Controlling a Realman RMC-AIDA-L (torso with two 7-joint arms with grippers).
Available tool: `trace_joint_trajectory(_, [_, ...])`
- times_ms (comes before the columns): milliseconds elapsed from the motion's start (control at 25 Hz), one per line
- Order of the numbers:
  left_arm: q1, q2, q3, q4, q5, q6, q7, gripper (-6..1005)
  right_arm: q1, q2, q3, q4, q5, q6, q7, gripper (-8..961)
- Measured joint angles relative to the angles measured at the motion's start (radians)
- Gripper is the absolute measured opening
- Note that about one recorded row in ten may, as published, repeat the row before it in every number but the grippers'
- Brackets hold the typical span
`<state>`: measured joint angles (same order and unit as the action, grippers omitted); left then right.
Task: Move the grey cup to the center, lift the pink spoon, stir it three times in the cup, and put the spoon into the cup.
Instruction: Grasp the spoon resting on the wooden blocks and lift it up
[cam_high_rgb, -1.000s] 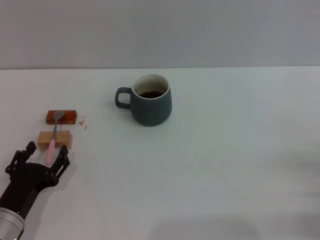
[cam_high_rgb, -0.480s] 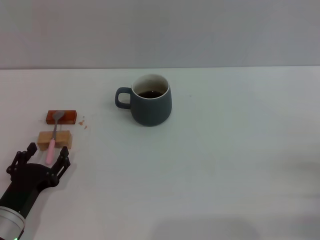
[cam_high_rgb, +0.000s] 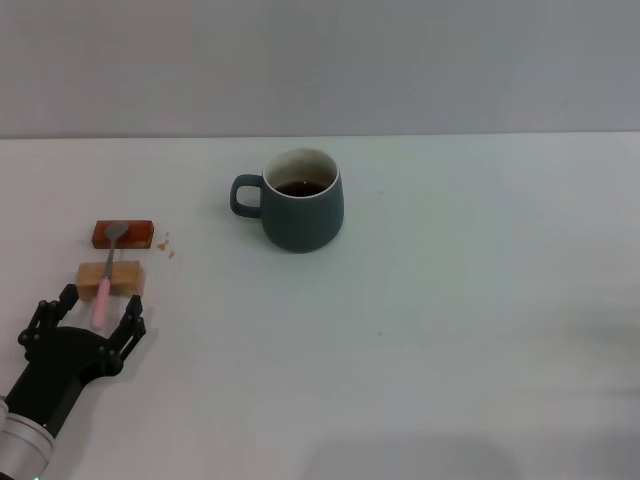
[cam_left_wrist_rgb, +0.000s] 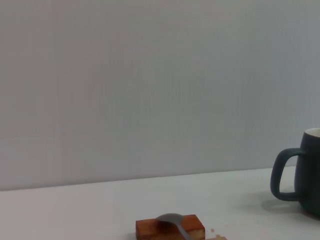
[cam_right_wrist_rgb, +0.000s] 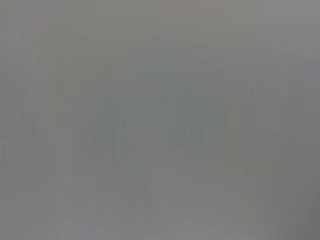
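The left gripper (cam_high_rgb: 88, 310), fingers spread and grasping nothing, is hovering at the pink spoon's (cam_high_rgb: 103, 288) handle end, well apart from the grey cup (cam_high_rgb: 301, 200).

Looks like lab or test bench: bare matte white desk (cam_high_rgb: 450, 330), plain pale grey wall (cam_high_rgb: 320, 60) behind, black robot arm (cam_high_rgb: 45, 385) at near-left edge.

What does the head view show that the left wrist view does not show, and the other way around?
Only the head view shows the open left gripper around the end of the pink spoon's handle, the tan block, and the dark liquid inside the grey cup. Only the left wrist view shows the wall close up. Both show the cup's handle, the pink spoon bowl and the red-brown block.
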<state>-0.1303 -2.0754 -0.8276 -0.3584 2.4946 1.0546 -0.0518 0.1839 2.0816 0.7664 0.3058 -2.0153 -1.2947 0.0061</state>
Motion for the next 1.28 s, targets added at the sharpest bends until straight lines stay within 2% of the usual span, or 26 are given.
trace_joint_trajectory(600, [-0.007, 0.0, -0.005, -0.001, -0.003, -0.025, -0.007, 805, -0.003, 0.0, -0.001, -0.001, -0.002, 0.0, 0.0, -1])
trace_joint_trajectory(1280, [-0.015, 0.002, -0.006, -0.006, -0.011, -0.038, -0.007, 518, -0.008, -0.002, -0.002, 0.006, -0.007, 0.0, 0.002, 0])
